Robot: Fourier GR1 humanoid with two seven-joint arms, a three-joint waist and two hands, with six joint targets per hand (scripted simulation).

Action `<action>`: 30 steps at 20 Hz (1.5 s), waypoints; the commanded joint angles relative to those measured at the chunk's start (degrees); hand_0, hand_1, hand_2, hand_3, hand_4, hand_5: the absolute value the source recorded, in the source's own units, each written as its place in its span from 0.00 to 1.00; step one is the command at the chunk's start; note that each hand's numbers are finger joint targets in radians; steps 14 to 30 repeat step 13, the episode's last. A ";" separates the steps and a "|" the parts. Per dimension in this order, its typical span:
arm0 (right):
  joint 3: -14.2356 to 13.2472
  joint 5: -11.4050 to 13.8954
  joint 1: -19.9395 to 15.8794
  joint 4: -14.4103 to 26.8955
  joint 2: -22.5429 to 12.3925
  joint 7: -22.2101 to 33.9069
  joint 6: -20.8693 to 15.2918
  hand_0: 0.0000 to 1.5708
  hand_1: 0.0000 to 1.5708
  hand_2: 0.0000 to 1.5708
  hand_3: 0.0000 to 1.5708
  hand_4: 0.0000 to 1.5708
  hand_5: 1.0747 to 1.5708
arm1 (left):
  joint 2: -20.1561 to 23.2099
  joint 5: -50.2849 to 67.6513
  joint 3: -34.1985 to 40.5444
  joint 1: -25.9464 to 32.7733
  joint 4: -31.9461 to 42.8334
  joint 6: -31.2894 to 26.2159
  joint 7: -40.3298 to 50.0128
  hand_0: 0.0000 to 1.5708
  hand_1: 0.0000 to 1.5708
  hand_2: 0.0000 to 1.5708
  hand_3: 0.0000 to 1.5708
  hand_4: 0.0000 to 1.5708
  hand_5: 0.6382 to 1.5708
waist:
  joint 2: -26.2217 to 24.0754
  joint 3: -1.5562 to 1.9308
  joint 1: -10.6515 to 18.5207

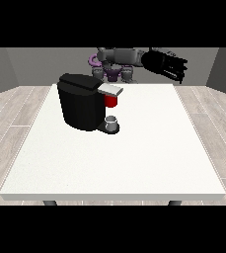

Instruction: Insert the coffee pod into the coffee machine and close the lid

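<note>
Front view: grey walls, pale wooden floor, large white table [134, 163]. On its left part, black coffee machine [80, 103], grey lid [111, 89] sticking out, a red thing at the machine [111, 101] beneath. Grey thing [112, 122] on the machine's base, perhaps the pod, not certain. Hand at the view's right [168, 65] raised above the far edge, fingers pointing out toward the view's right, roughly level, nothing held. Other hand not seen.

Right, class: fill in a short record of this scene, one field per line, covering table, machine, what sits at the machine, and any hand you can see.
table: large white table
coffee machine: black coffee machine on the table, toward the view's left
lid: grey lid sticking out toward the view's right
under the lid: red thing at the machine
on the machine's base: small grey thing
hand at the view's right: raised hand, behind the table's far edge, holding nothing
other hand: not visible
</note>
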 commanded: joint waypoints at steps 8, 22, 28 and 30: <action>3.91 -0.95 5.55 -0.35 10.00 -11.11 0.50 0.00 0.00 0.00 0.00 0.11 1.00 | 1.71 2.02 3.59 3.05 1.67 0.38 1.04 0.00 0.00 0.00 0.00 0.21 1.00 | -6.00 0.01 -6.97; 9.02 -4.09 13.41 -3.63 14.47 -12.95 1.49 0.00 0.00 0.00 0.00 0.17 1.00 | 2.75 2.39 5.66 6.97 6.22 0.39 -0.05 0.00 0.00 0.00 0.00 0.17 1.00 | -12.05 0.01 -13.32; 9.02 -4.09 13.41 -3.63 14.47 -12.95 1.49 0.00 0.00 0.00 0.00 0.17 1.00 | 2.75 2.39 5.66 6.97 6.22 0.39 -0.05 0.00 0.00 0.00 0.00 0.17 1.00 | -12.05 0.01 -13.32; 9.02 -4.09 13.41 -3.63 14.47 -12.95 1.49 0.00 0.00 0.00 0.00 0.17 1.00 | 2.75 2.39 5.66 6.97 6.22 0.39 -0.05 0.00 0.00 0.00 0.00 0.17 1.00 | -12.05 0.01 -13.32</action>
